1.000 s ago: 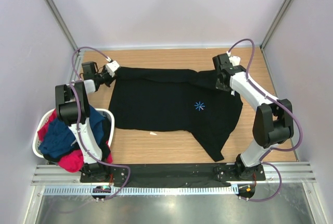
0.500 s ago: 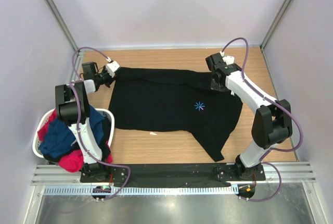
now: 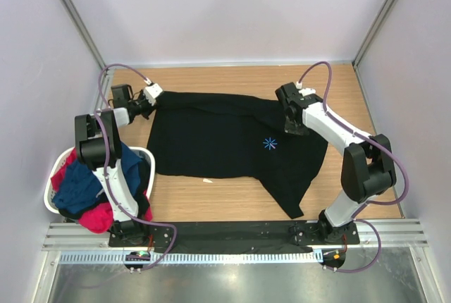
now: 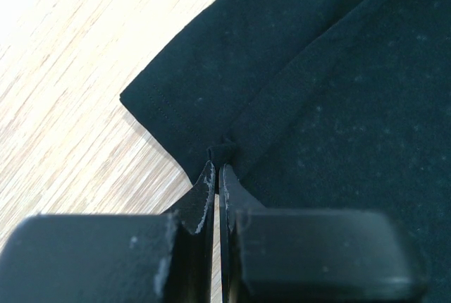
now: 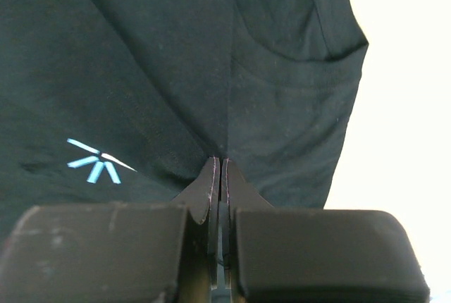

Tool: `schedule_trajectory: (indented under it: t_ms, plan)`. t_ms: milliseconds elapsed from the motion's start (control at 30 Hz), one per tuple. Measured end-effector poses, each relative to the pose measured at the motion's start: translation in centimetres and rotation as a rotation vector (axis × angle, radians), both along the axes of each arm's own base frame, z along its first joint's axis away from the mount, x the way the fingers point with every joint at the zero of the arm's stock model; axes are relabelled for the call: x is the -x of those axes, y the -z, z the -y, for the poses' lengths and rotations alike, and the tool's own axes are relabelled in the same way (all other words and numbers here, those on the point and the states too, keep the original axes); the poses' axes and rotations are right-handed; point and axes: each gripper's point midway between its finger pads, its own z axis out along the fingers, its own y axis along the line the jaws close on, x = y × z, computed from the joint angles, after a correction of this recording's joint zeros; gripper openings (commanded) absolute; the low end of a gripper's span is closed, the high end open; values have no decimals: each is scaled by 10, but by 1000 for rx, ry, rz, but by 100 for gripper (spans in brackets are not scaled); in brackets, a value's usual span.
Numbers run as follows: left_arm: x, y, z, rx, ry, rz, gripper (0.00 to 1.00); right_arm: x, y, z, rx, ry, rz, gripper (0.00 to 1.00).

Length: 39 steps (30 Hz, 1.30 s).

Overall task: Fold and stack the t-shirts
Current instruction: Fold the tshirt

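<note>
A large black t-shirt (image 3: 218,141) with a light-blue starburst (image 3: 270,144) lies spread on the wooden table. At its far-left corner my left gripper (image 3: 154,101) is shut, and a small nub of the hem is pinched at the tips (image 4: 217,165). My right gripper (image 3: 294,131) is shut on a fold of the same shirt (image 5: 155,56) at its far-right part, just right of the starburst (image 5: 95,162), and creases run to its tips (image 5: 217,161). A navy t-shirt (image 3: 77,189) and a red-pink t-shirt (image 3: 99,218) lie in the basket.
A white laundry basket (image 3: 51,204) stands at the near left beside the left arm's base. Bare wood (image 3: 211,201) shows in front of the shirt and along the far edge. Pale walls close the table on three sides.
My right gripper has moved left and a little nearer, carrying the shirt's far-right edge inward over the body. The left gripper has stayed in place.
</note>
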Motion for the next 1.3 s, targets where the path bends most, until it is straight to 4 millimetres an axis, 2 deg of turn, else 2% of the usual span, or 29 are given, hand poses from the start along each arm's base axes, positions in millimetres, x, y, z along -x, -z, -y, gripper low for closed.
schedule_trajectory:
  t_ms: [100,133,167,200,233,267,333,433,467,567,600,667,733,767,867,933,1033,1133,1200,1300]
  plan:
    - [1,1,-1,-4,-1,-4,1,15,17,3,9,2,-48,1]
    - [1,1,-1,-5,-2,-5,14,19,21,4,11,1,-62,1]
    - [1,1,-1,-10,-1,-4,20,23,25,5,11,1,-76,1]
    - [2,2,-1,-13,0,-6,47,26,28,5,11,-1,-86,1]
    - [2,0,-2,-22,3,-1,59,27,30,5,9,-2,-91,3]
    - [2,-1,-3,-28,4,1,67,27,30,4,7,-2,-92,15]
    - [4,-7,-4,-29,1,4,72,26,30,3,0,-5,-86,17]
    - [2,-21,-3,-23,-7,26,76,24,30,0,-12,-11,-80,31]
    - [1,-26,-3,-17,-12,34,77,23,30,0,-15,-14,-78,41]
    - [-3,-44,-2,11,-32,63,78,22,31,-2,-21,-21,-77,59]
    - [-4,-53,-1,27,-38,78,84,22,30,-2,-23,-20,-75,64]
    - [-6,-67,-1,53,-49,101,86,22,29,-2,-24,-24,-70,73]
    - [-8,-82,0,84,-60,123,97,21,23,-1,-27,-21,-52,77]
    - [-8,-89,0,100,-65,132,98,20,19,1,-28,-15,-39,83]
    - [-7,-108,1,157,-83,143,100,16,4,10,-46,31,14,85]
    - [-6,-121,4,206,-103,144,100,10,-4,24,-66,96,50,86]
    - [-9,-132,11,244,-153,142,98,-8,-15,52,-117,239,109,85]
    - [-14,-138,26,306,-235,106,91,-33,-22,69,-154,326,154,84]
    - [-18,-141,36,367,-309,69,88,-54,-22,73,-165,343,168,81]
    - [-26,-151,47,451,-414,35,88,-84,-9,64,-192,323,169,78]
